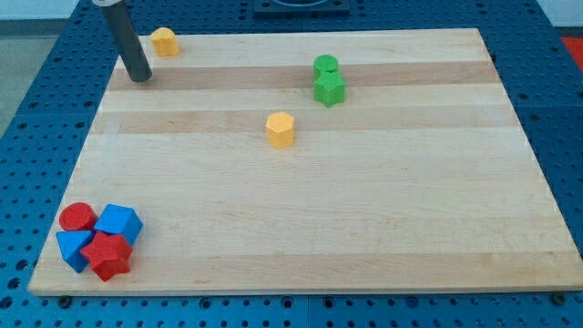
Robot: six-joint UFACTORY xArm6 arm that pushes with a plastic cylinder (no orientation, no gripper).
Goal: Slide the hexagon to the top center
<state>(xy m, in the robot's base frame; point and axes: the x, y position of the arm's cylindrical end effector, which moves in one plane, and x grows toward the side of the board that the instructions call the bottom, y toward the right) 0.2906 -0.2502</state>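
Observation:
A yellow hexagon block point(281, 129) lies on the wooden board point(364, 228), a little left of centre and in the upper half. My tip point(139, 77) rests on the board near the top left corner, far to the left of and above the hexagon. A second yellow block point(164, 41), shape unclear, sits at the top left edge, just right of and above my tip. A green cylinder point(326, 65) and a green star-like block point(329, 88) touch each other right of and above the hexagon.
A cluster sits at the bottom left corner: a red cylinder point(78, 217), a blue cube point(119, 222), a blue triangular block point(72, 248) and a red star-like block point(109, 256). Blue perforated table point(36, 109) surrounds the board.

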